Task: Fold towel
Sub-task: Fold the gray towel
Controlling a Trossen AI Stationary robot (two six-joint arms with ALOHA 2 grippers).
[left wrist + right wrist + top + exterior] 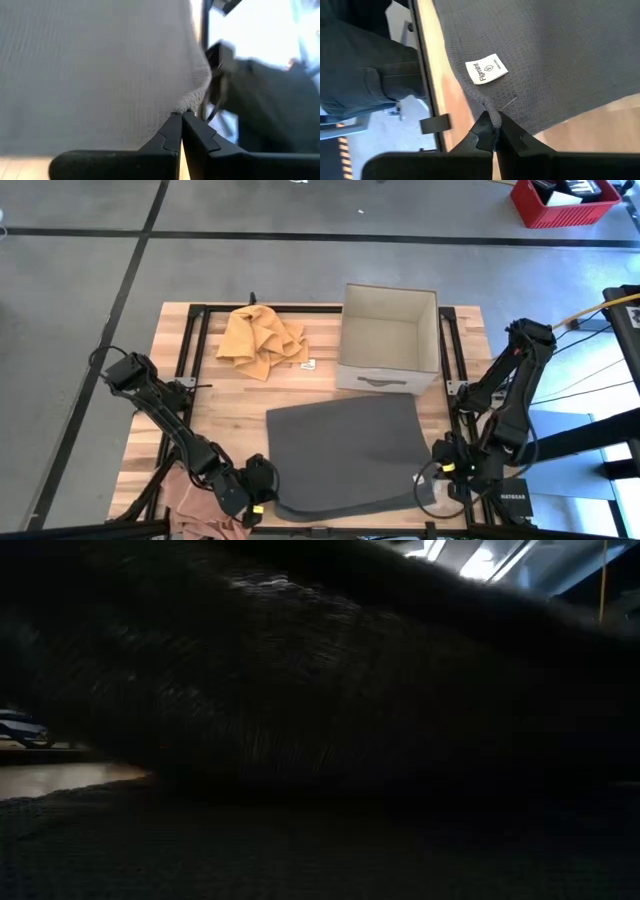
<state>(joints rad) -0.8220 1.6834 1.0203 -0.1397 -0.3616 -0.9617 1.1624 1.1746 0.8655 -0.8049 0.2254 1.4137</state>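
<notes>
The grey towel (pixel 345 452) lies spread on the near half of the bench (pixel 215 405). The left gripper (pixel 262 492) and right gripper (pixel 437 476) each pinch a near corner, fingers closed on cloth. The towel is being spread flat; next, both should lower the edge together on the near side and open.

A dark grey towel (pixel 345 452) with a fine waffle weave is seen, bearing a white label (pixel 486 69) printed in dark lettering just beyond the black right gripper (pixel 494 131). An ochre-yellow cloth (pixel 262 337) and a pale beige box (pixel 389 340) are noted on the light wooden table (pixel 230 395), well beyond both grippers. A pinkish-tan cloth (pixel 190 502) is recorded just beside the black left gripper (pixel 181 120).
</notes>
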